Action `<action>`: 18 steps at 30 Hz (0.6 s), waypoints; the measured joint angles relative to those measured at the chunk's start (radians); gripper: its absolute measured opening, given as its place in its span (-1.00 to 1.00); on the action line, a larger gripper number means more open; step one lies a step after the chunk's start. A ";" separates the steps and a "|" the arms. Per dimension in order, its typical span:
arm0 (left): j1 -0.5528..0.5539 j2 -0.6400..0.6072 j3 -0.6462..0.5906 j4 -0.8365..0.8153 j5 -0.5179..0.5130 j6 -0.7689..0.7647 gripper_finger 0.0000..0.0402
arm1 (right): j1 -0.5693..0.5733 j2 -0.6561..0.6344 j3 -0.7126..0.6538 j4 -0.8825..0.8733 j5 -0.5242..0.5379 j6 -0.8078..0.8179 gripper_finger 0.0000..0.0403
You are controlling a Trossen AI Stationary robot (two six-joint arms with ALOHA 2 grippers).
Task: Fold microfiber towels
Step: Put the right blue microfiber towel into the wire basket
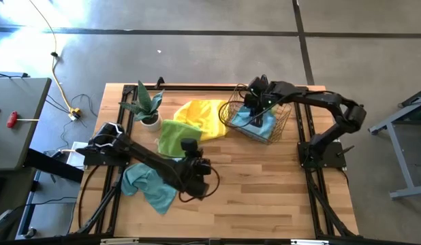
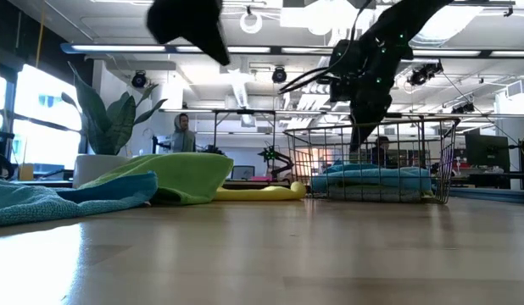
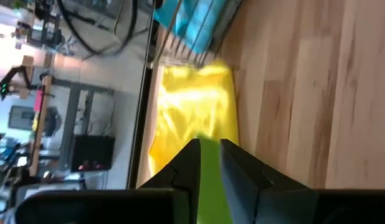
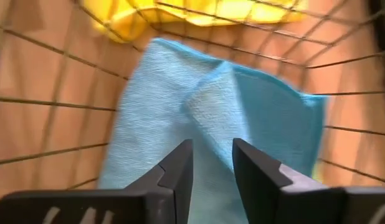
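Hovering inside the wire mesh basket [image 1: 259,122], the right pincer [image 4: 211,163] is holding its fingers slightly parted and empty just above the folded teal blue microfiber towel [image 4: 199,124], so stowing or fetching seems in hand. The left pincer [image 3: 209,165], narrowly open, is moving above the wooden surface [image 1: 265,184] near the lime green towel [image 1: 175,135], probably next for spreading.

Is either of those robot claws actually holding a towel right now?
No. The right gripper hangs open over the folded blue towel in the wire basket, gripping nothing. The left gripper is open too, above the table, holding nothing.
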 joint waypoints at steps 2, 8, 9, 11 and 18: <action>-0.014 -0.003 -0.001 -0.071 0.001 -0.072 -0.75 | -0.013 0.008 0.000 -0.026 -0.072 0.004 -0.51; -0.061 -0.012 0.000 -0.261 0.039 -0.345 -0.75 | -0.017 0.063 0.000 -0.055 -0.084 -0.005 -0.53; -0.069 -0.016 0.000 -0.284 0.048 -0.386 -0.75 | -0.017 0.074 0.000 -0.049 -0.078 -0.010 -0.53; -0.088 -0.017 0.000 -0.322 0.059 -0.456 -0.75 | -0.017 0.097 0.000 -0.023 -0.067 -0.020 -0.53; -0.151 -0.019 0.000 -0.355 0.068 -0.557 -0.75 | -0.017 0.144 0.000 0.057 0.164 -0.028 -0.53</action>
